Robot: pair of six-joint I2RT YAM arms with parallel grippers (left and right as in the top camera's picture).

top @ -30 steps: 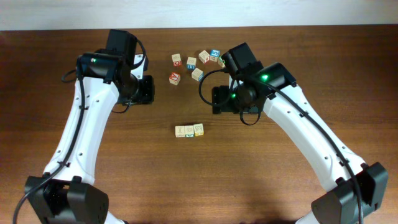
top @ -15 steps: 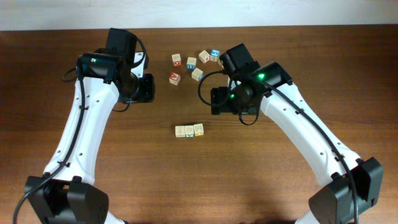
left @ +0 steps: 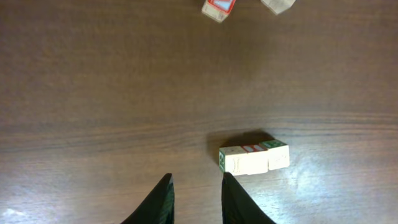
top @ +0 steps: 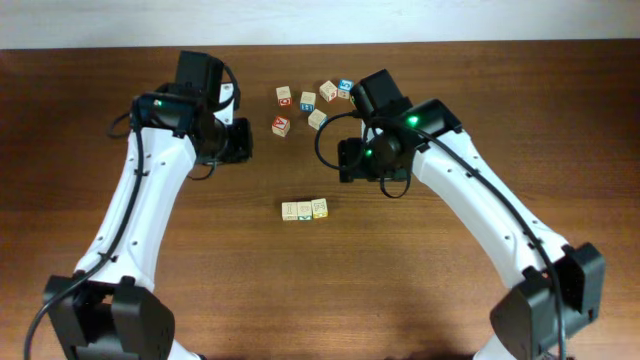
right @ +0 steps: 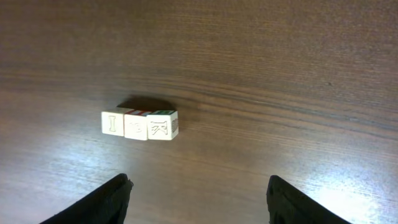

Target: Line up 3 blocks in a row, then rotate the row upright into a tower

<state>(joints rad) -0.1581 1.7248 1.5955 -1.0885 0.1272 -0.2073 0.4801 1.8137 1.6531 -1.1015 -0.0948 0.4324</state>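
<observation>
Blocks (right: 140, 125) in a touching row lie ahead of the wide right end effector (right: 199, 182); left end effector (left: 196, 177) narrow, empty

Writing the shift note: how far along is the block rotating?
Done: the three blocks sit touching in a row; whether any is rotated, I cannot tell. In hand: nothing; left gripper and right gripper hover open, empty. To do: probably gripping and turning each.
</observation>
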